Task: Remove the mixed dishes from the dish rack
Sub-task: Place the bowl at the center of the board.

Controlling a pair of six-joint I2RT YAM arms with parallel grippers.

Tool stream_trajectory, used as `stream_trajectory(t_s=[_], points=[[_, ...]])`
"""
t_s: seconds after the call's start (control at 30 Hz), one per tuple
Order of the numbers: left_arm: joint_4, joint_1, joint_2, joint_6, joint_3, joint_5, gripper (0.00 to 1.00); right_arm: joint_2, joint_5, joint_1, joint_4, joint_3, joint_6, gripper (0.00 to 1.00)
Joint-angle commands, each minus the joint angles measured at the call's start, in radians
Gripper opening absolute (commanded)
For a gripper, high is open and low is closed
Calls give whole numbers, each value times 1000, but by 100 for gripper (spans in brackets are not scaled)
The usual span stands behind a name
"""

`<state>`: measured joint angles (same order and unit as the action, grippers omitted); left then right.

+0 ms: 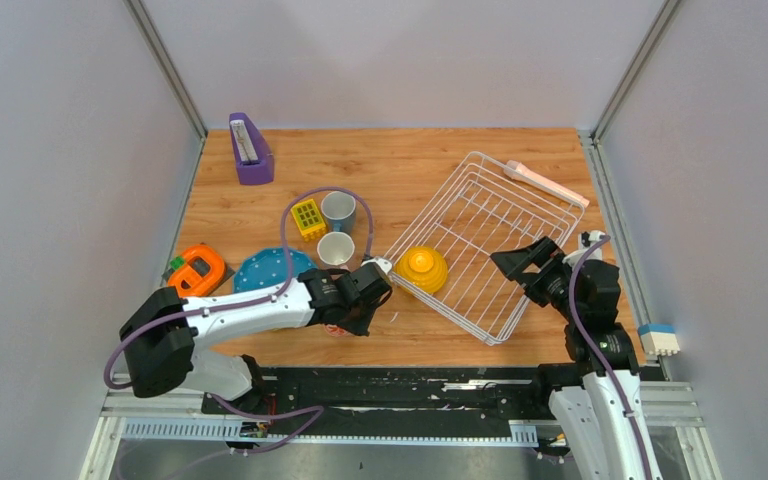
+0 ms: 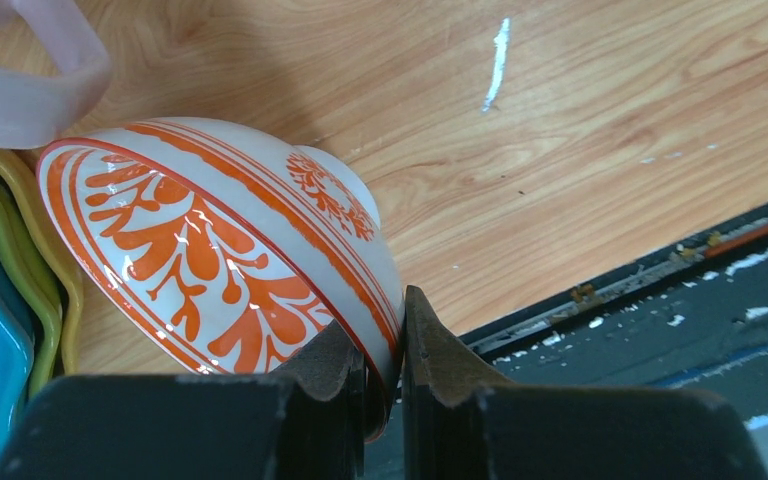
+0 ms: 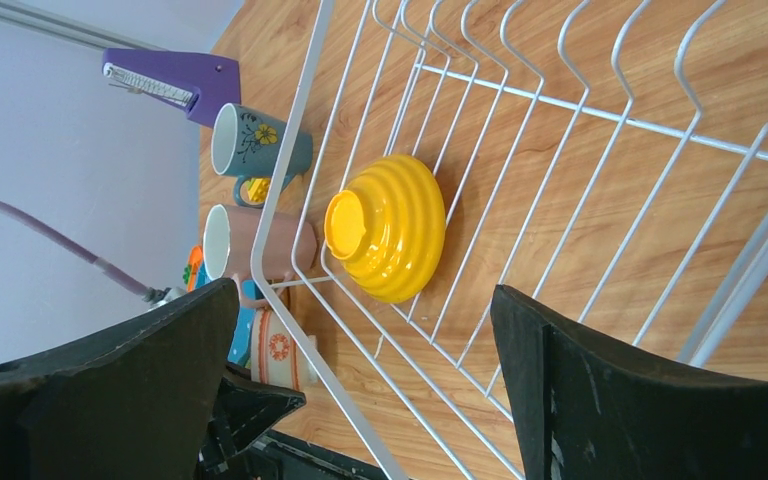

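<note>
Top external view gives me the dish rack (image 1: 490, 225) lying slantwise on the right half of the table (image 1: 410, 160), and the yellow-orange bowl (image 1: 421, 269) sits upside down in its near-left corner. Just left of the rack, on the wood, the blue mug (image 1: 338, 210) and the pink mug (image 1: 335, 249) stand upright, and the blue plate (image 1: 260, 270) lies further left. My right gripper (image 1: 525, 255) hangs over the near-right part of the rack. My left gripper (image 1: 348, 318) is low by the near edge, between the blue plate and the rack. Left wrist view shows me its two fingers pressed together on the rim of the red-rimmed whitish cup (image 2: 210, 250), one inside and one outside. The cup is tilted on its side, just beside the plate stack (image 2: 0, 330). Right wrist view shows me the right fingers spread wide with nothing between them. Behind them I see the bowl inside the rack, with both mugs outside its wire wall.
</note>
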<state>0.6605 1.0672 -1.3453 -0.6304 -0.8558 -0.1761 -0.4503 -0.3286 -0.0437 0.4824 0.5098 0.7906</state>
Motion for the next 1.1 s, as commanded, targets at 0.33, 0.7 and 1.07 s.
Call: stream_trajectory(t_s=[0.33,0.7,1.07], points=[[0,8,-87,-51,-9,-67,22,11,58,-2,9,21,-19,100],[9,10,-115,-53,-16,-33,50,19,82,-3,12,16,-14,100],[6,12,-31,-42,-14,-9,85,8,59,-3,12,25,-49,100]])
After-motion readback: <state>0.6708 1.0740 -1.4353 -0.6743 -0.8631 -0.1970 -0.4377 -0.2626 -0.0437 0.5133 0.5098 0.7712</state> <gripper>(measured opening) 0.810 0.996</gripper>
